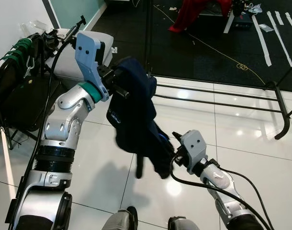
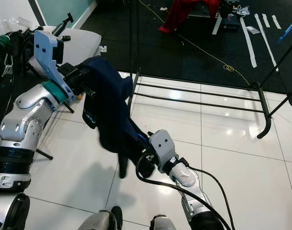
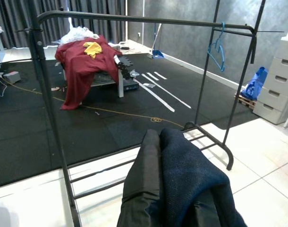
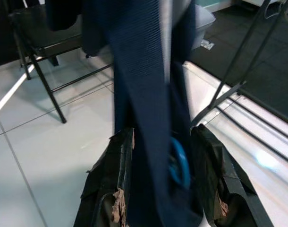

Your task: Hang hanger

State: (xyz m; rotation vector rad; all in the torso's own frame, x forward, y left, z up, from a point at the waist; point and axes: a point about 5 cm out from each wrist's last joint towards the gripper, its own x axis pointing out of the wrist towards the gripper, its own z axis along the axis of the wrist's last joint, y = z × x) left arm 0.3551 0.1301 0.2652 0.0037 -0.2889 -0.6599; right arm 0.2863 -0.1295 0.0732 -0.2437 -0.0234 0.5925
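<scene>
Dark navy garment (image 1: 131, 115), ribbed knit, draped over a blue plastic hanger (image 4: 179, 163), held up in the air between both arms above white glossy floor tiles (image 1: 241, 139). Upper end bunched at the left gripper (image 1: 118, 86); whether those jaws are apart or together cannot be told under the cloth. Lower end hanging down into the right gripper (image 1: 172, 155), jaws open, not gripping garment or hanger, fabric between both black fingers (image 4: 118, 179). Beyond, one black metal clothes rack (image 3: 144, 19) of thin tubes, one light blue hanger (image 3: 218, 47) on its top bar. Farther back on black matting, red cloth (image 3: 82, 66) over a low bench. Folding black chair (image 1: 16, 105) at left. No legible writing.
</scene>
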